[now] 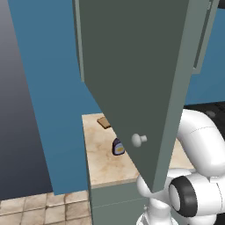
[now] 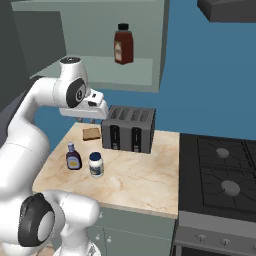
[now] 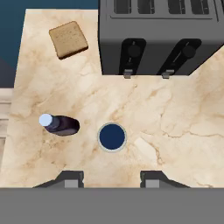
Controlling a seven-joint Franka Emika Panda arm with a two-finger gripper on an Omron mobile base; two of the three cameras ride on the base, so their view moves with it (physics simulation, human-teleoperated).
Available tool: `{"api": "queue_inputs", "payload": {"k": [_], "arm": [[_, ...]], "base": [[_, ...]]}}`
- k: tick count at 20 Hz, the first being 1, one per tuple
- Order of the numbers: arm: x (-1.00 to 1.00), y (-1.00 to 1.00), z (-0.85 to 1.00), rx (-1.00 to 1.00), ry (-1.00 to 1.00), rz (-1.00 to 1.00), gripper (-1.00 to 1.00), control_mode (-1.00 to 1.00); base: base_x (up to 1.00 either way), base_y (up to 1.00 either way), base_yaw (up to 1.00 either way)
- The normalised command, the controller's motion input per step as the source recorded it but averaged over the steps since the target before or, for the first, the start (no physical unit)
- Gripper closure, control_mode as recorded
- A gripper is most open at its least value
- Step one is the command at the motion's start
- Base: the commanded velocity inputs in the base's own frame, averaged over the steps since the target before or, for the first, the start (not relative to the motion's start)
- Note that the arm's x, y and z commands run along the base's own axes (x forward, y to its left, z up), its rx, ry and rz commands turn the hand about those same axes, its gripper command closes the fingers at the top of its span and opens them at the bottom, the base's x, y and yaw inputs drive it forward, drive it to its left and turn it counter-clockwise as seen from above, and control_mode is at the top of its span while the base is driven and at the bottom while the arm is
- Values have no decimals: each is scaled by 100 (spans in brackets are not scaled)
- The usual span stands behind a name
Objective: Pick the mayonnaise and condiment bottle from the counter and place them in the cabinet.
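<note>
The pincer (image 3: 112,179) hangs empty, fingers spread apart, above the mayonnaise jar (image 2: 96,164) on the surface (image 2: 140,180), just right of the condiment bottle (image 2: 73,157); the cabinet (image 2: 90,45) stands open.

My gripper (image 2: 87,120) hung over the beige marbled counter (image 2: 140,177), above a blue-lidded white mayonnaise jar (image 2: 96,164) and dark white-capped condiment bottle (image 2: 73,157), near a grey four-slot toaster (image 2: 129,129).
</note>
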Motion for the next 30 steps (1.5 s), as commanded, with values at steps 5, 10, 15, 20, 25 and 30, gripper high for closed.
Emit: {"api": "queue_inputs", "payload": {"k": [5, 10, 15, 20, 25, 30], "arm": [[-19, 0, -1, 0, 0, 0, -100, -100], [-42, -2, -18, 0, -1, 0, -100, -100], [-45, -7, -29, 0, -4, 0, -100, -100], [-44, -3, -41, 0, -6, 0, -100, -100], [-31, 0, -41, 0, -7, 2, -100, -100], [-6, -3, -29, 0, -5, 7, -100, -100]], "base": [[0, 0, 0], [0, 0, 0], [0, 0, 0], [0, 0, 0], [0, 0, 0], [0, 0, 0]]}}
